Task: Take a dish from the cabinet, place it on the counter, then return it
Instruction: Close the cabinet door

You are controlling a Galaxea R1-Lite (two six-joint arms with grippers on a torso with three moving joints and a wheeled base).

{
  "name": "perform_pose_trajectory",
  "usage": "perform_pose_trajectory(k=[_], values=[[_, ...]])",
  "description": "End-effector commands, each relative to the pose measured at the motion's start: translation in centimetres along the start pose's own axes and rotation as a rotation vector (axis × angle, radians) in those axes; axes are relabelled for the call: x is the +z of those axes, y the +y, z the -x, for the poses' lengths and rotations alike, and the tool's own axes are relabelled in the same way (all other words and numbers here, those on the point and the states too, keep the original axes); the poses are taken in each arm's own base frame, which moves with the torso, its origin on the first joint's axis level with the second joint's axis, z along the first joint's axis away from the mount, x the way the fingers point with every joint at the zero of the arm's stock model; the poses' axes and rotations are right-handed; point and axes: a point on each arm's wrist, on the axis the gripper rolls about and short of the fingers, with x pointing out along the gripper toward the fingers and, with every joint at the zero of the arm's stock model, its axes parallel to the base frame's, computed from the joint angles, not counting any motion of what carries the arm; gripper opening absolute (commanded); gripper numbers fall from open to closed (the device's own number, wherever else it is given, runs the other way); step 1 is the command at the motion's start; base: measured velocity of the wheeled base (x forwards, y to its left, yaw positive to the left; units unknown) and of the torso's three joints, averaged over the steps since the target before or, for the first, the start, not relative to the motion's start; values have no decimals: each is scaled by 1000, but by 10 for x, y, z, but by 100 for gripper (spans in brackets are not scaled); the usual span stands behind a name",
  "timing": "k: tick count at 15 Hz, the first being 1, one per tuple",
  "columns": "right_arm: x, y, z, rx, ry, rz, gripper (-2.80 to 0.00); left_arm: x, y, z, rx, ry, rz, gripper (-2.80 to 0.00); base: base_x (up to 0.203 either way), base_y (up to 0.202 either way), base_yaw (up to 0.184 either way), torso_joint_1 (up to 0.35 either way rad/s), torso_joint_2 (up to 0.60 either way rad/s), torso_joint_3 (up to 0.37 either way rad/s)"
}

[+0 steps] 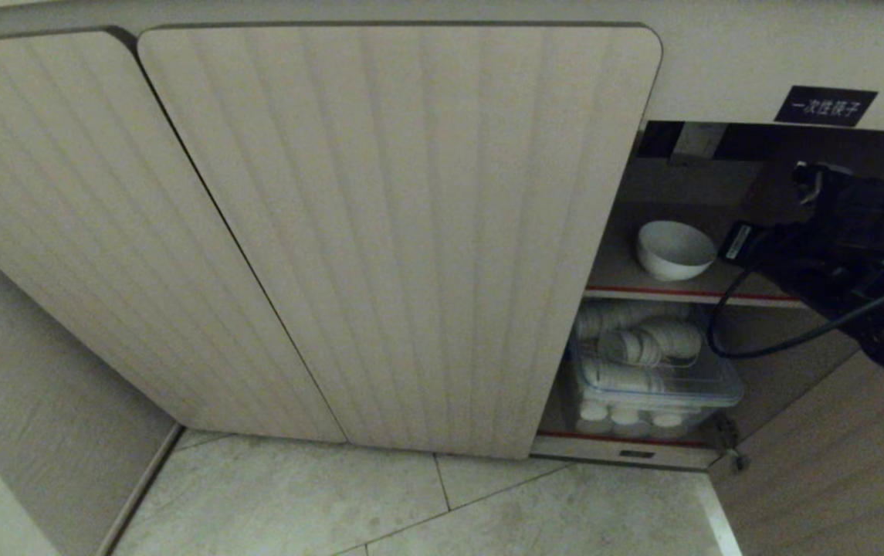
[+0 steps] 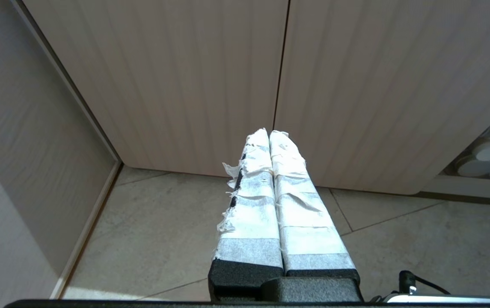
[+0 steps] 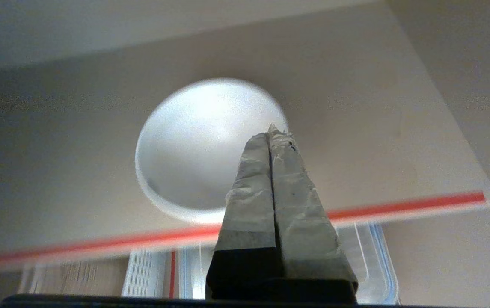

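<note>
The dish [image 1: 675, 249] is a small white bowl that stands upright on the red-edged upper shelf [image 1: 619, 293] of the cabinet [image 1: 380, 232], whose right door is open. My right arm [image 1: 835, 239] reaches into that opening just right of the dish. In the right wrist view, the right gripper [image 3: 272, 130] is shut with nothing between its taped fingers. Its tips lie over the right rim of the dish [image 3: 197, 141]; I cannot tell whether they touch. My left gripper [image 2: 269, 132] is shut and parked before the closed doors. The counter is out of view.
A clear plastic box [image 1: 708, 382] with stacked white cups sits on the lower shelf. The open door [image 1: 835, 463] stands at the right. A black label [image 1: 825, 106] is above the opening. A cable [image 1: 719, 332] loops below the arm. Tiled floor [image 1: 411, 502] lies in front.
</note>
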Motion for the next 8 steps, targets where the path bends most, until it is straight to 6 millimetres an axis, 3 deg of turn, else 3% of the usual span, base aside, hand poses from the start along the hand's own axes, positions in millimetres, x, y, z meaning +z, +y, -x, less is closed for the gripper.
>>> perform_pose_trajectory(k=[1, 8], values=[[1, -2, 18, 22, -10, 5, -280, 0, 0, 0, 2, -1, 1, -280, 0, 0, 0, 0, 0, 0], [-5, -12, 42, 8, 19, 12, -280, 0, 0, 0, 0, -1, 1, -280, 0, 0, 0, 0, 0, 0]])
